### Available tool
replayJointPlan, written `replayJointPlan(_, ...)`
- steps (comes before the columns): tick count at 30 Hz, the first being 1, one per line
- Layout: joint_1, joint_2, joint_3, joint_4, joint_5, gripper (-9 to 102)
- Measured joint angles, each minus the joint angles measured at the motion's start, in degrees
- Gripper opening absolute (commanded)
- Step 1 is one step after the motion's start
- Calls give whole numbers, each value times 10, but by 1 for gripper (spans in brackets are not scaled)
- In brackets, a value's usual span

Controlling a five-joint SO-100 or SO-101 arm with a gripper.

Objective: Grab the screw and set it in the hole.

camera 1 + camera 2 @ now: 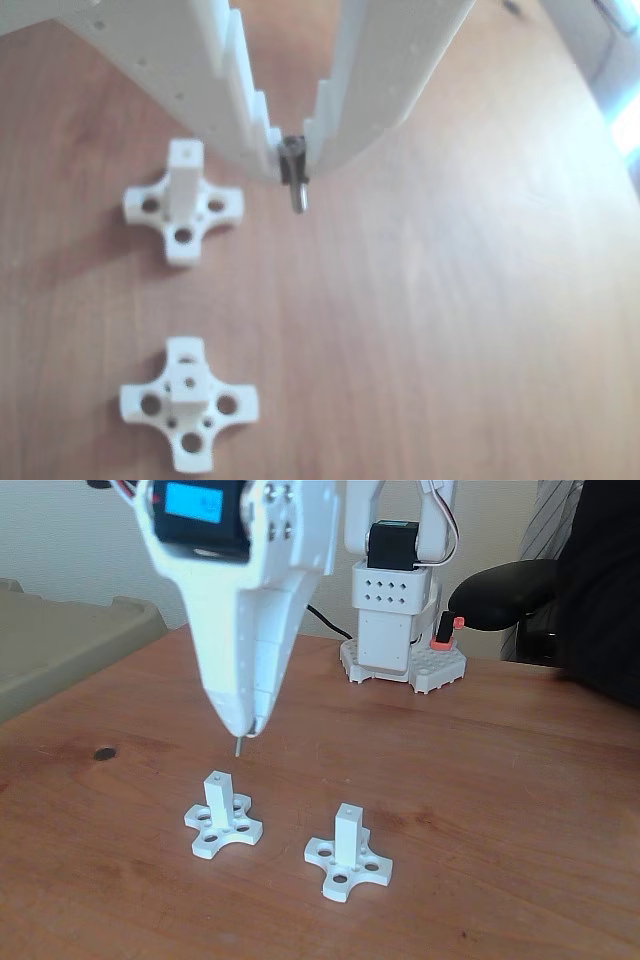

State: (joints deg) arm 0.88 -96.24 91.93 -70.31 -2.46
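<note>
My gripper [293, 168] comes down from the top of the other view, shut on the screw [296, 192], a thin grey metal pin hanging point down. In the fixed view the gripper [243, 730] holds the screw [238, 746] above the table, just behind and slightly right of the left white post piece [222, 815]. That piece's post has a tiny hole [219, 777] in its top face. A second alike piece [348, 852] stands to its right. In the other view the two pieces sit at left, one near the gripper [183, 200] and one lower [188, 405].
The arm's white base [395, 630] stands at the back of the wooden table [480, 780]. A dark sleeve [520, 590] reaches in at the right. A beige tray [60, 640] lies beyond the left edge, and a small dark spot [104, 753] marks the wood.
</note>
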Motion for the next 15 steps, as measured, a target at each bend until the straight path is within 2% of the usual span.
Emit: replayJointPlan(15, 68, -33, 82, -2, 18, -4)
